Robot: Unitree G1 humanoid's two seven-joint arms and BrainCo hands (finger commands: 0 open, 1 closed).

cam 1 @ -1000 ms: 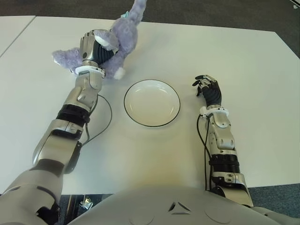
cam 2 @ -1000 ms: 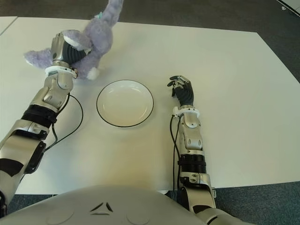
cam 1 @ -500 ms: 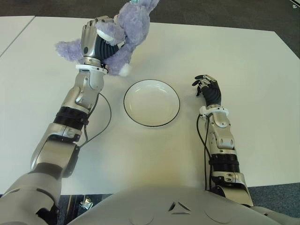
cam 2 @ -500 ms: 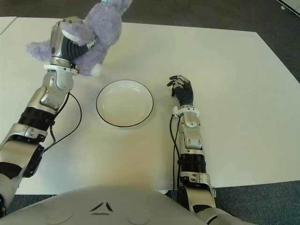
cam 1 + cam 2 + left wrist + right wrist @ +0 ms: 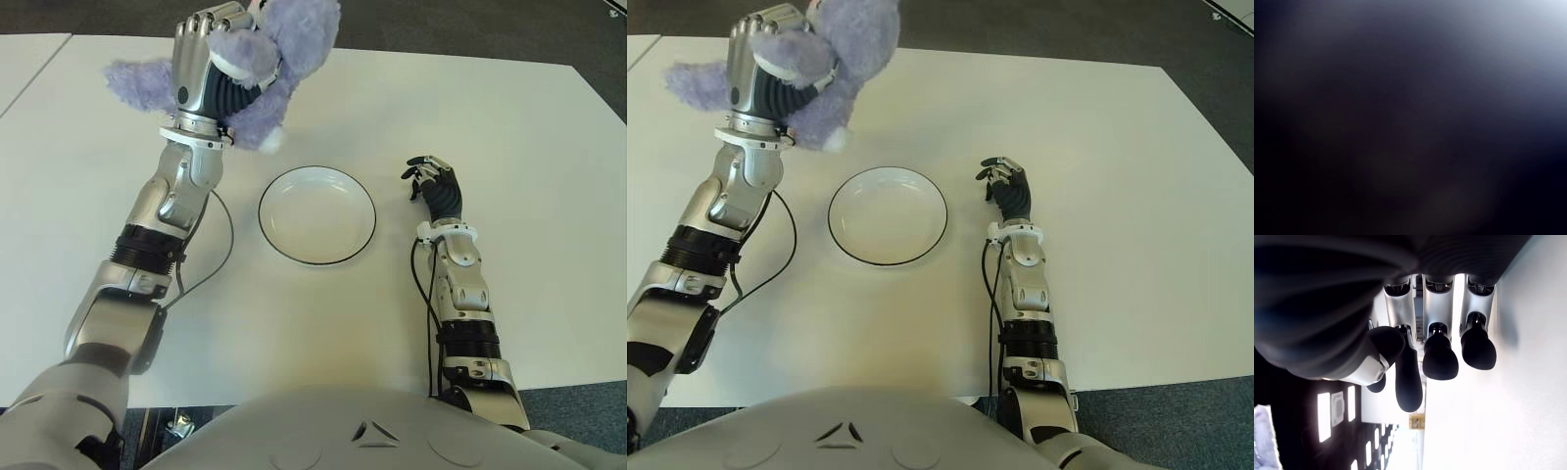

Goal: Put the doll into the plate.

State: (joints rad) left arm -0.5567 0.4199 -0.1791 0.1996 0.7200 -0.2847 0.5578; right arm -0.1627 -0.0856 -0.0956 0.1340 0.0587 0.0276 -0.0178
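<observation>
Left hand (image 5: 201, 69) clenched around purple doll (image 5: 269, 59), aloft beside bare plate (image 5: 317, 214).

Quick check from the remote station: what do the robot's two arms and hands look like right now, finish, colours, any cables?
Both arms have silver-grey metal shells with black ribbed joint bands. The left hand has a silver back and black palm, the right hand looks mostly black; both have a white ring at the wrist and silver fingers tipped with black pads. A thin black cable loops on the white table beside the left forearm; another runs along the right forearm.
</observation>
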